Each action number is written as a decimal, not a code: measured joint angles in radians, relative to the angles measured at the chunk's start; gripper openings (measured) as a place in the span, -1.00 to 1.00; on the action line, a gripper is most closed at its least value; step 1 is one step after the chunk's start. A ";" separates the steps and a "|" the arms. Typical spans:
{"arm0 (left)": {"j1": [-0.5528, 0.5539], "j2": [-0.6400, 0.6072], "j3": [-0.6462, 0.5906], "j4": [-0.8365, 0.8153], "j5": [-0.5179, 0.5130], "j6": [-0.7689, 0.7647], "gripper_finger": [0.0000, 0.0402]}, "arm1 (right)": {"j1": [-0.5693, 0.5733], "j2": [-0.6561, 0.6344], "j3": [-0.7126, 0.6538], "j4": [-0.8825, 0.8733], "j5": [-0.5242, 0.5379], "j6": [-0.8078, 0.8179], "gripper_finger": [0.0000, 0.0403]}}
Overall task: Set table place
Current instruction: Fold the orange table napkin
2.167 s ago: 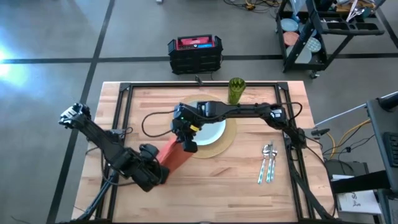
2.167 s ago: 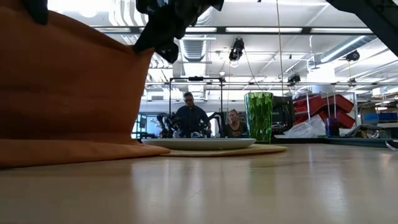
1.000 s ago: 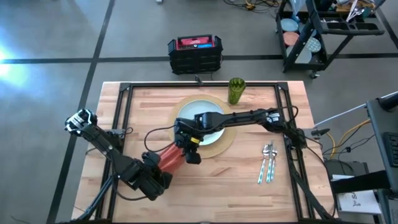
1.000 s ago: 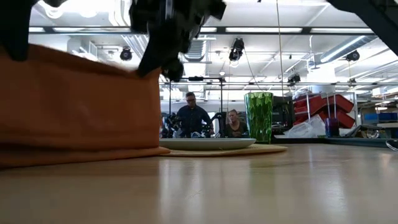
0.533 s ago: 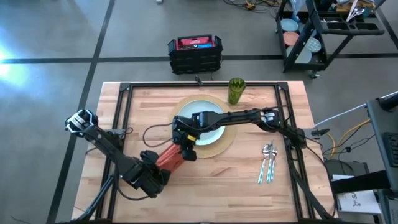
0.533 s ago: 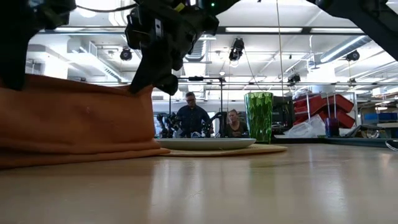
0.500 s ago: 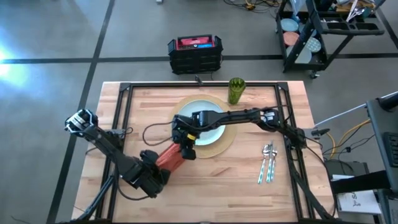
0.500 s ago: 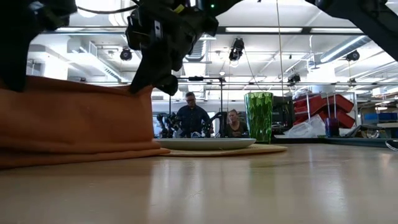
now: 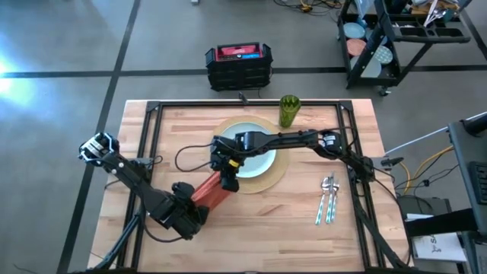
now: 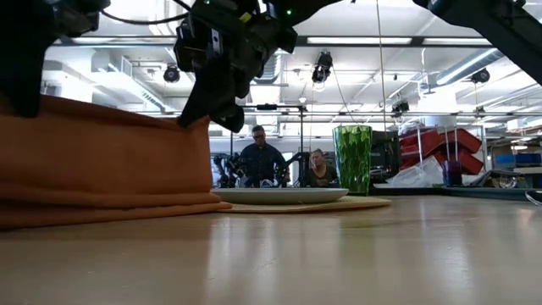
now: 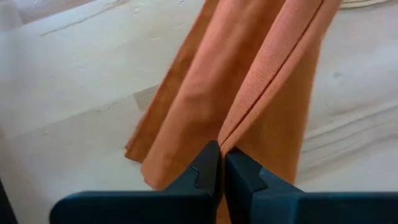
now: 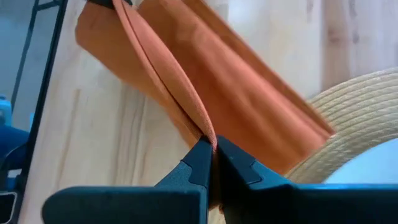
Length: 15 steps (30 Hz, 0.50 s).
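Observation:
The orange napkin (image 9: 210, 190) hangs as a narrow band between my two grippers, left of the round tan placemat (image 9: 280, 169) that carries the pale plate (image 9: 255, 158). My left gripper (image 9: 193, 204) is shut on its near-left end and my right gripper (image 9: 227, 177) on its far-right end, beside the placemat's rim. In the low view the napkin (image 10: 102, 161) fills the left side, with its lower folds on the table (image 9: 297, 228). A green cup (image 9: 289, 110) stands behind the plate. The cutlery (image 9: 327, 199) lies at the right. My left gripper pinches the napkin's upper ridge (image 11: 235, 127) between its two fingers at the near-left end. Cloth falls away on both sides of the ridge, which runs straight toward the other gripper. The lower part lies on the table. My right gripper pinches the same ridge, a hemmed edge (image 12: 200, 121), between its two fingers at the end beside the placemat, coming from above. The ridge runs taut away from the fingers. The cloth hangs below, and its bottom folds (image 10: 127, 207) lie on the table.
A black metal frame (image 9: 152, 114) runs round the tabletop. Bare wood lies along the near edge and between napkin and cutlery. Beyond the far edge a black crate (image 9: 238, 65) sits on the floor and a wheeled cart (image 9: 396, 38) stands at the far right. People sit far behind.
Both grippers have come down with the napkin, staying shut on it. Its top edge stands lower in the low view, and its lower part has settled in folds on the table. The right gripper has drifted a little toward the near edge.

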 joint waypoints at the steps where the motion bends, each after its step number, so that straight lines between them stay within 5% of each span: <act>1: 0.000 0.000 0.008 -0.001 0.006 0.004 -1.00 | 0.005 -0.001 0.000 -0.002 0.001 -0.002 -1.00; 15: 0.000 -0.001 -0.062 -0.042 0.004 -0.008 -1.00 | -0.001 0.092 0.022 0.095 -0.011 0.014 -1.00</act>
